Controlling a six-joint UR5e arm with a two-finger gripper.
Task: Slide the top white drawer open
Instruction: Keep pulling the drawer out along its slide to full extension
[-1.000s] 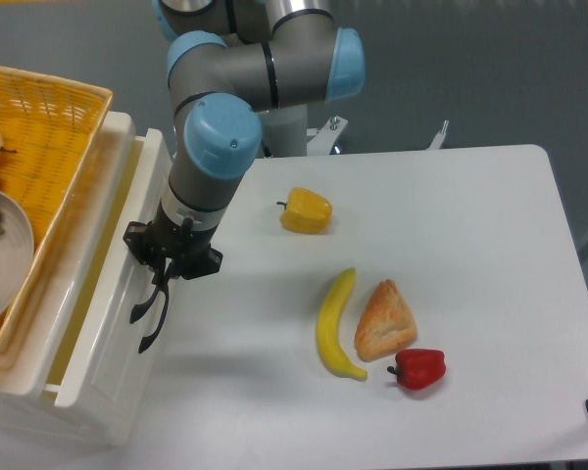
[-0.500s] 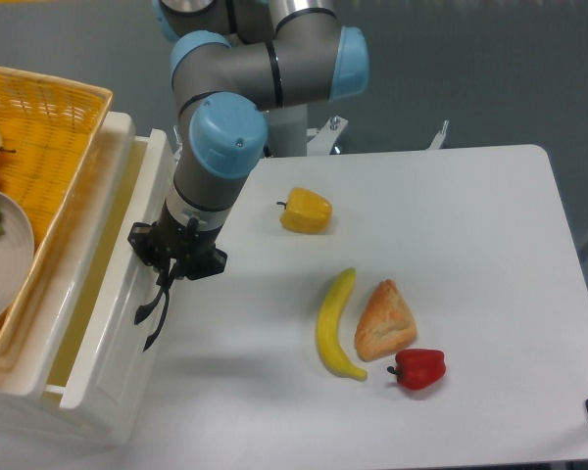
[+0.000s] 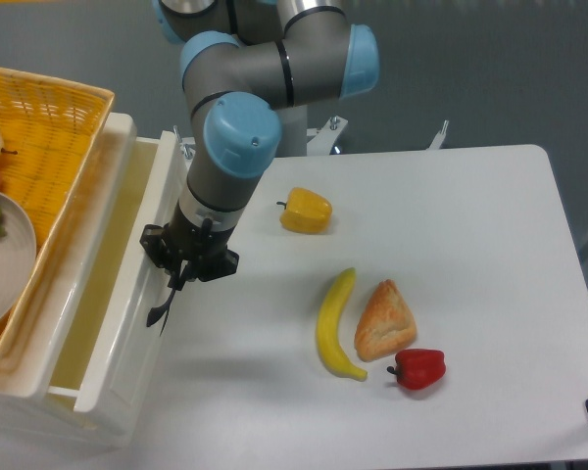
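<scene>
The top white drawer stands partly pulled out of the white cabinet at the left, its deep tray showing from above. My gripper's curved black fingers show against the front panel. My gripper points down right at the front panel and appears closed on it. The lower drawer is out of sight beneath.
A yellow wicker basket with a white plate sits on the cabinet. On the table lie a yellow pepper, a banana, a pastry and a red pepper.
The drawer has slid further out to the right, with the gripper moving right along with it. More of the tray's inside shows.
</scene>
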